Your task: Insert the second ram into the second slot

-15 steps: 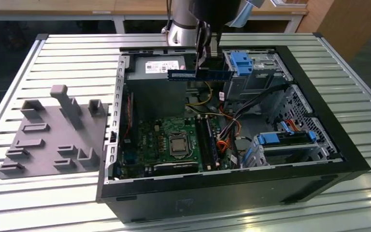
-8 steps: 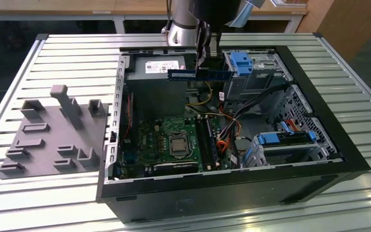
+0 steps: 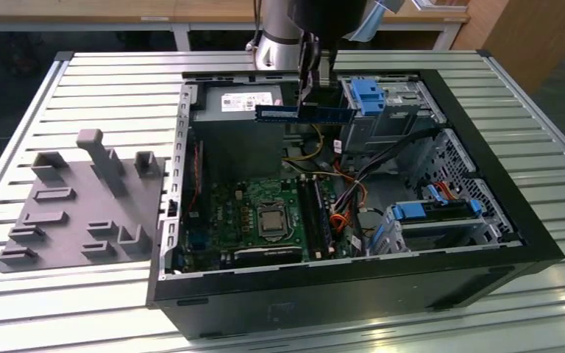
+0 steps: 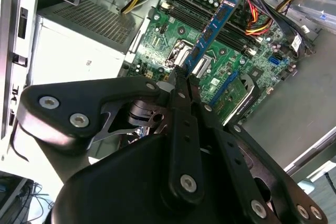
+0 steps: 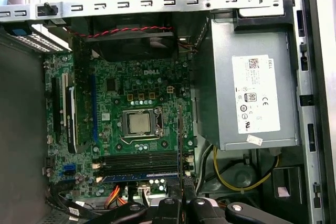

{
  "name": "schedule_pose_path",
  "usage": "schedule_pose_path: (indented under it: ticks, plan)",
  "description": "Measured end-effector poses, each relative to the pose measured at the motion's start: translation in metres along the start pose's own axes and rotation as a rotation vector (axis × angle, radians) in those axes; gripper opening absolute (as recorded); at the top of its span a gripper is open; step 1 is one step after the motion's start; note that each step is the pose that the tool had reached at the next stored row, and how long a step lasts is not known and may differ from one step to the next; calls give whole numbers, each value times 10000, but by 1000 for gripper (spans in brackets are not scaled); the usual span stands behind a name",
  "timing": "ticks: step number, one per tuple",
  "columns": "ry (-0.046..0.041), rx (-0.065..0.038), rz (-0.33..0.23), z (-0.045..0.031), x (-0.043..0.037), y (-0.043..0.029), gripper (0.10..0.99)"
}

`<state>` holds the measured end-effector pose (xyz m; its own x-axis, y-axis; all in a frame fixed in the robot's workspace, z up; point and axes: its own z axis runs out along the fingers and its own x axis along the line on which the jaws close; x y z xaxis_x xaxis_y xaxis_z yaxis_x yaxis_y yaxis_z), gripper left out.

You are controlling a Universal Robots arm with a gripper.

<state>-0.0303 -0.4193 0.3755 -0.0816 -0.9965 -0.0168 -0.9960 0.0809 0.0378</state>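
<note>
Tray (image 3: 71,209), grey and moulded, sits on the slatted surface (image 3: 115,81) at the exterior view's left, just beside the open case (image 3: 361,294). Moving right in that view, I see the power supply (image 3: 233,103) inside the case, with the green board (image 3: 253,213) nearer the camera.

Next comes the arm, dropping in from above. The tool (image 3: 314,107) is clamped narrow on the ram (image 3: 277,112). The ram hangs level, raised over the case between the power supply and the blue latch (image 3: 366,94), well apart from the board. More of its length sticks out toward the exterior view's left of the tool than toward the right.

The first wrist view gives me what the exterior view does not: the dark slots (image 5: 139,162) laid out plainly beside the processor (image 5: 139,123), with a blue strip (image 5: 139,176) lying along one of them. There the ram (image 5: 181,140) is edge-on, a thin dark line rising from the tool (image 5: 182,190) and crossing the slots near their end, so it sits crosswise to them.

The second wrist view turns the ram's (image 4: 212,30) blue face to me, chips visible. It reaches out from the tool (image 4: 184,74) over the board, with both fingers (image 4: 178,103) pressed against it near its middle.
</note>
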Motion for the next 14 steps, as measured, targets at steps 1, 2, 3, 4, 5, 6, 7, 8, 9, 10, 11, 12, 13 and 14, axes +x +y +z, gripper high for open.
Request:
schedule_pose_path:
  ticks: [1,2,3,4,5,6,7,8,9,10,11,12,13,14]
  plan:
    - [-1,1,27,0,0,0,133]
    - [-3,1,51,0,0,0,133]
    - [-3,1,77,0,0,0,133]
    - [-4,2,100,0,0,0,133]
    - [-5,2,127,0,0,0,133]
    - [-6,3,152,0,0,0,133]
    - [-7,3,177,1,0,0,133]
    - [-8,3,203,1,0,0,133]
    - [-9,4,229,1,0,0,133]
    - [-10,4,257,1,0,0,133]
    - [-11,5,285,1,0,0,133]
    - [-13,5,315,1,1,0,133]
    - [-13,6,345,1,1,0,133]
    - [-14,6,373,1,1,0,133]
